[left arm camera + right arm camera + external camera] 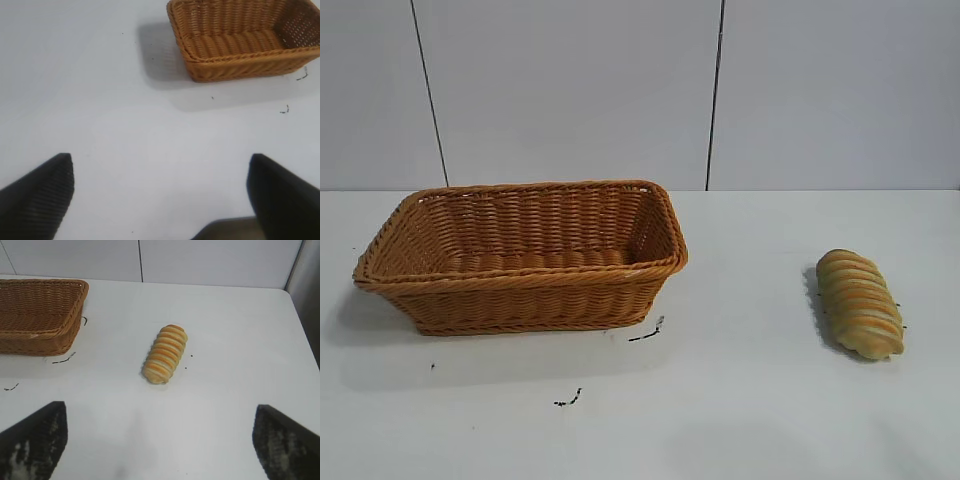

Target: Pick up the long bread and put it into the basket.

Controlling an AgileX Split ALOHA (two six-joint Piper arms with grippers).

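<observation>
The long bread, a golden-tan ridged loaf, lies on the white table at the right; it also shows in the right wrist view. The orange-brown wicker basket stands empty at the left and shows in the left wrist view and the right wrist view. My right gripper is open and empty, above bare table short of the bread. My left gripper is open and empty, over bare table apart from the basket. Neither gripper shows in the exterior view.
Small dark marks lie on the table in front of the basket. A white panelled wall stands behind the table. The table's far edge and a grey side wall show in the right wrist view.
</observation>
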